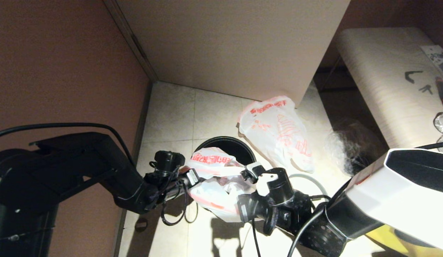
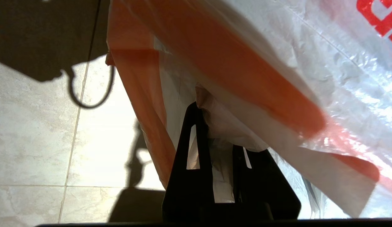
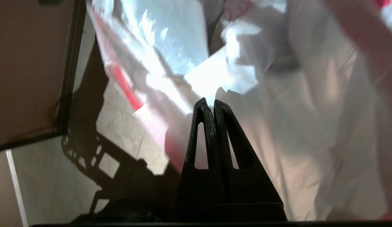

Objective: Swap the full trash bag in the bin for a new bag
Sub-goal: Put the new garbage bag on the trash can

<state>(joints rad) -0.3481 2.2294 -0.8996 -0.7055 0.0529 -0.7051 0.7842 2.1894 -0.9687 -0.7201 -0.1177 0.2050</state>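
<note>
Head view: new bag [image 1: 218,178] draped over the near rim of the bin [image 1: 227,144], pinched by left end effector [image 1: 193,176], right end effector [image 1: 250,172] closed empty beside it; full trash bag [image 1: 278,132] beyond on floor

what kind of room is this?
Probably a home or hotel room corner: pale tiled floor, a small black bin beside a cabinet, and a wood-grain desk nearby.

We get a hard bright source from the near right: floor tiles [image 1: 178,117] glare, walls stay dim brown. Sharp arm shadows fall leftward. Right wrist view shows motion blur on the new bag [image 3: 309,110]; left wrist stays sharp, fingers silhouetted.
</note>
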